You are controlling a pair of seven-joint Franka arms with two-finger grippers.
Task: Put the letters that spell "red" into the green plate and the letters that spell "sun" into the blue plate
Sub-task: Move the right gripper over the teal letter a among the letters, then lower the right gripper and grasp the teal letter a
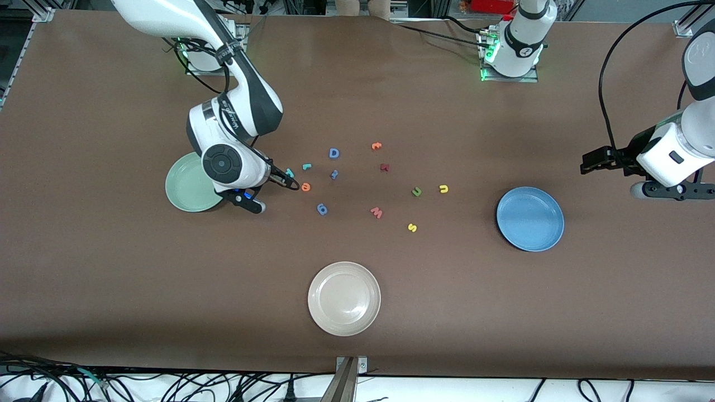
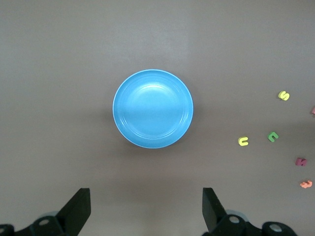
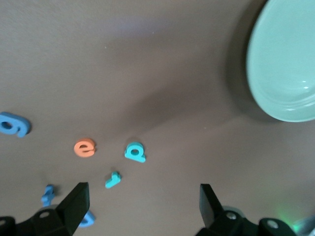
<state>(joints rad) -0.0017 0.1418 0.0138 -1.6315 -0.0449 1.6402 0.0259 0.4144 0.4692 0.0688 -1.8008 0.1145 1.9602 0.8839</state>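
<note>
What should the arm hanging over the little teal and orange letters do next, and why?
Probably lower the right claw onto the teal d and close on it. Its fingers are open and empty, the d lies on the table beside the orange e and the teal r, and the green plate close by holds nothing yet. The left claw waits open above the blue plate.

At the right arm's end of the table: first plate (image 1: pixel 181 190). Near it toward mid-table, close together: d (image 1: pixel 289 173), r (image 1: pixel 306 166), e (image 1: pixel 305 187), with e nearest the front camera. At the left arm's end: second plate (image 1: pixel 529 219). Between that plate and the cluster: u (image 1: pixel 443 188), n (image 1: pixel 416 191) just beside it, s (image 1: pixel 412 227) nearer the camera. Nearest the camera, mid-table: third plate (image 1: pixel 344 298).
</note>
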